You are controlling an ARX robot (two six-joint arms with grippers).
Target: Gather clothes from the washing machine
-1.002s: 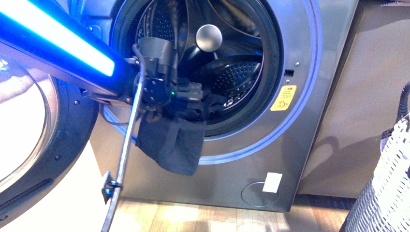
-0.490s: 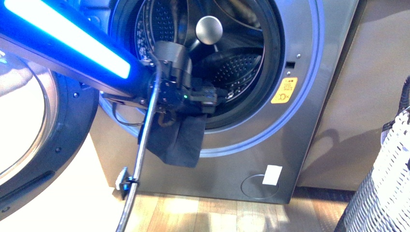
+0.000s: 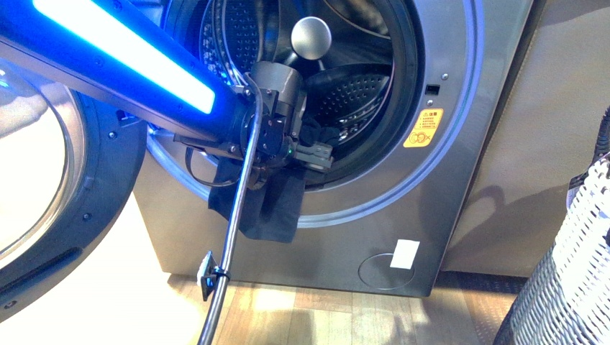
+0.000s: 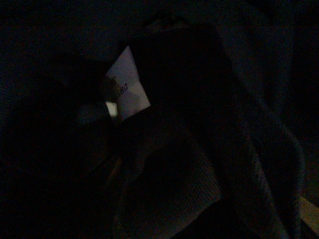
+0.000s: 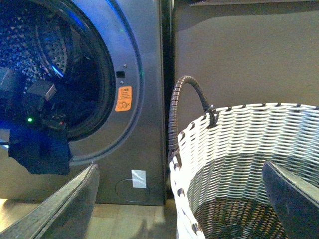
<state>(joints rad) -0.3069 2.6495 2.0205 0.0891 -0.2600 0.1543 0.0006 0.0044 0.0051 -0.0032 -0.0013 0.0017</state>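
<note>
left fingers (image 3: 319,152) look clamped on the clothes (image 3: 277,208), which hang straight down over the washing machine (image 3: 431,215) lip, and the basket (image 5: 249,149) sits off right under the wide-open right fingers (image 5: 70,199)

Black left arm (image 3: 180,122) with glowing blue-white strip (image 3: 129,54), green LED (image 3: 288,149), grey cable (image 3: 231,230); dark grey right claw (image 5: 179,168)
</note>
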